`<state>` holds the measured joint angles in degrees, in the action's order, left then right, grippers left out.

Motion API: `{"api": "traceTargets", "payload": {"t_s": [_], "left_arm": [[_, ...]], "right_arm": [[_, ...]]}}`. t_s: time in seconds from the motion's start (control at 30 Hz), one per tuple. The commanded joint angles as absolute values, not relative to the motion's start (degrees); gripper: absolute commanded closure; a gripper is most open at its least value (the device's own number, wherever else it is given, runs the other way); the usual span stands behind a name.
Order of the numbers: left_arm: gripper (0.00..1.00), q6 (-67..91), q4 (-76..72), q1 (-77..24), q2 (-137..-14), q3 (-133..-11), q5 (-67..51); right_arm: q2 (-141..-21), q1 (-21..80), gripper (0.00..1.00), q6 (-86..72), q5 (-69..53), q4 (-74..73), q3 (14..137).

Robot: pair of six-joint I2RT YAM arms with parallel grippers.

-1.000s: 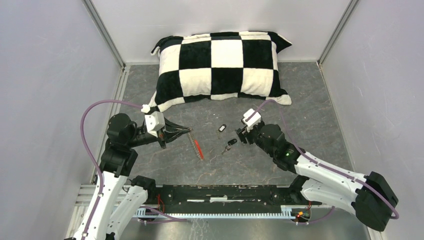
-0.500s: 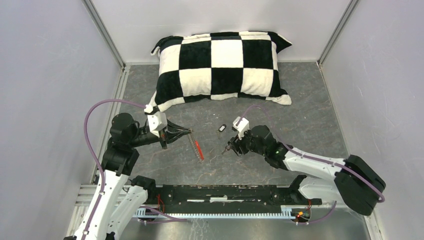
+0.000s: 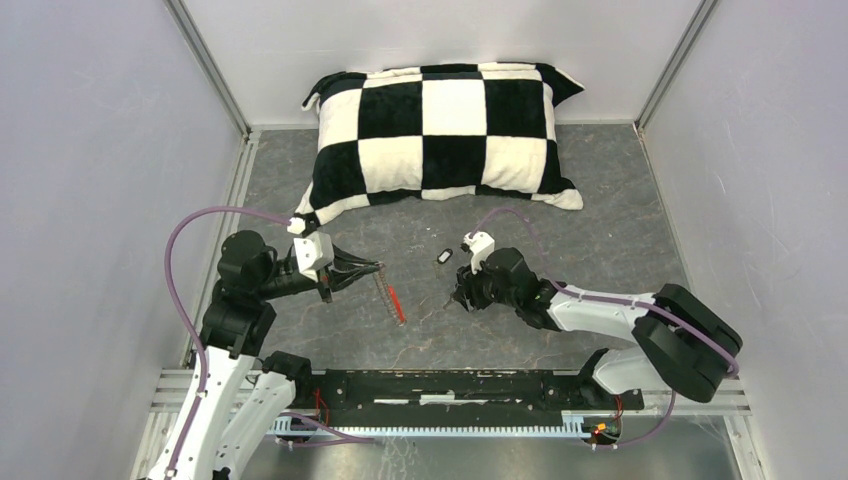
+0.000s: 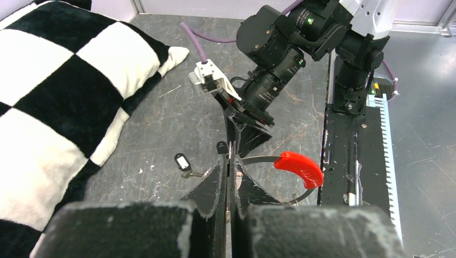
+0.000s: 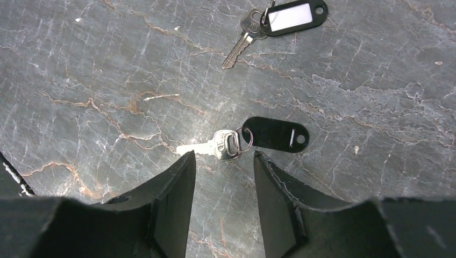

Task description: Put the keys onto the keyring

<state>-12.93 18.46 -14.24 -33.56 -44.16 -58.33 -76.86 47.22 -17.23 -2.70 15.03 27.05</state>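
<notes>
My left gripper [image 3: 376,267] is shut on the keyring [image 3: 386,288], a thin silvery loop whose red sleeve [image 4: 299,167] curves to the right of the pressed-together fingers [image 4: 218,180]. One key [image 5: 221,145], silver with a black tag [image 5: 275,134], lies flat on the floor. My right gripper [image 5: 222,157] is open just short of it, one tip beside the blade and the other below the tag. The other key [image 5: 243,38], with its white-labelled black tag [image 5: 291,16], lies farther off. From above, my right gripper [image 3: 463,296] hides the nearer key, and the farther key [image 3: 445,257] shows beside it.
A black-and-white checkered pillow [image 3: 445,135] lies at the back of the grey marbled floor [image 3: 600,240]. White walls close in both sides. A black rail [image 3: 450,385] with the arm bases runs along the near edge.
My right arm has swung left and down over the nearer key, and its jaws have narrowed. The left gripper has drifted slightly back toward its base, still shut on the keyring.
</notes>
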Motion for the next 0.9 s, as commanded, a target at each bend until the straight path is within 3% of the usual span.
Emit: {"api": "traceTargets", "payload": {"t_s": [0.0,0.53,0.87], "left_arm": [[0.98,-15.44,18.61,-14.14,-32.85,-44.24,-57.98],[0.98,-15.14,18.74,-14.15,-32.27,-44.97,-58.57],[0.98,-16.34,18.79,-14.15,-32.17,-43.86,-57.08]], "right_arm": [[-78.97,47.09,0.51,-20.12,-0.97,16.83,30.2],[-85.66,47.11,0.64,-19.78,1.56,16.48,32.61],[-86.17,47.08,0.87,-19.23,0.17,17.49,33.63]]}}
